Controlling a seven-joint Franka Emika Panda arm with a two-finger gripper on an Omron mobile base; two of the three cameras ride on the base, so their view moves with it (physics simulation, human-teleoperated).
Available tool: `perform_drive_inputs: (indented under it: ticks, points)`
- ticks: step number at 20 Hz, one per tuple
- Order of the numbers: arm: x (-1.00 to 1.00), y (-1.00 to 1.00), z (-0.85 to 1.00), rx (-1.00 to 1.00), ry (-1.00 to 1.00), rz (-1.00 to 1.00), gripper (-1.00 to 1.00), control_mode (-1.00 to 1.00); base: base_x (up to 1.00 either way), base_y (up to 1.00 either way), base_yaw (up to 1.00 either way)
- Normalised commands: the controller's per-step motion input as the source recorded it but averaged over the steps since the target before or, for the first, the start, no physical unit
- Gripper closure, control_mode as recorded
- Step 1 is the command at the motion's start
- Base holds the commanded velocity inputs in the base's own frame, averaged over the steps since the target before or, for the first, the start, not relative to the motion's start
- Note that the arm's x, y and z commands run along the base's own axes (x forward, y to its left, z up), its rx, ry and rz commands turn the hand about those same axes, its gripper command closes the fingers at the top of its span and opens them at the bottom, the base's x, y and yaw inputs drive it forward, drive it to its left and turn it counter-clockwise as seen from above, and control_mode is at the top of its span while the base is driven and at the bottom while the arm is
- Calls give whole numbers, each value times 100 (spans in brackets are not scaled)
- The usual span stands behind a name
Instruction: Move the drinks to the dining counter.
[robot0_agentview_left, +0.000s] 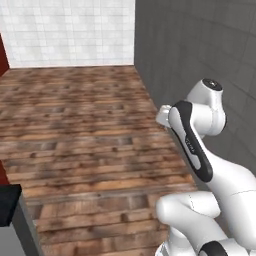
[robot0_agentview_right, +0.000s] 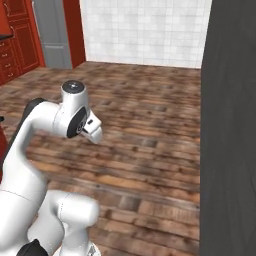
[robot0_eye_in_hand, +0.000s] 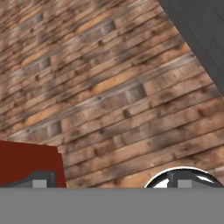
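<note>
The arm (robot0_agentview_left: 200, 150) is seen folded above a brown plank floor (robot0_agentview_left: 85, 130), its upper links bent back over the base. In the left base view it rises from the lower right, with a dark grey wall (robot0_agentview_left: 200, 45) close behind it and a white tiled wall (robot0_agentview_left: 70, 30) at the far end of the floor. A black-topped corner with a grey side (robot0_agentview_left: 12, 215) is seen at the lower left edge of that view; whether it belongs to the dining bench cannot be told.

In the right base view the arm rises from the lower left, and the white hand (robot0_agentview_right: 93, 128) is held out over the planks, pointing downward. Red cabinets (robot0_agentview_right: 15, 45) and a grey panel (robot0_agentview_right: 52, 35) are seen at the far left, the tiled wall runs across the back, and the dark grey wall fills the right side.

In the hand view the tool (robot0_eye_in_hand: 111, 180) is aimed at the floor; two dark fingertips (robot0_eye_in_hand: 41, 178) are seen low in the picture, set well apart, with nothing between them, so the tool is taken to be spread and holding nothing. A red block (robot0_eye_in_hand: 28, 164) lies at the lower left of that view, and a corner of the grey wall crosses the upper right.

Neither drink can be placed from these pictures.
</note>
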Motion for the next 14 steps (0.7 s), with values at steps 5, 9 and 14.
perform_drive_inputs:
  ticks: [5, 9, 14]
  points:
    - [0, 0, 0, 0, 0, 0, -100, 100, 100, 0, 0]
    - [0, 0, 0, 0, 0, 0, -100, 100, 90, -2, 0]
    - [0, 0, 0, 0, 0, 0, -100, 100, 99, -5, 1]
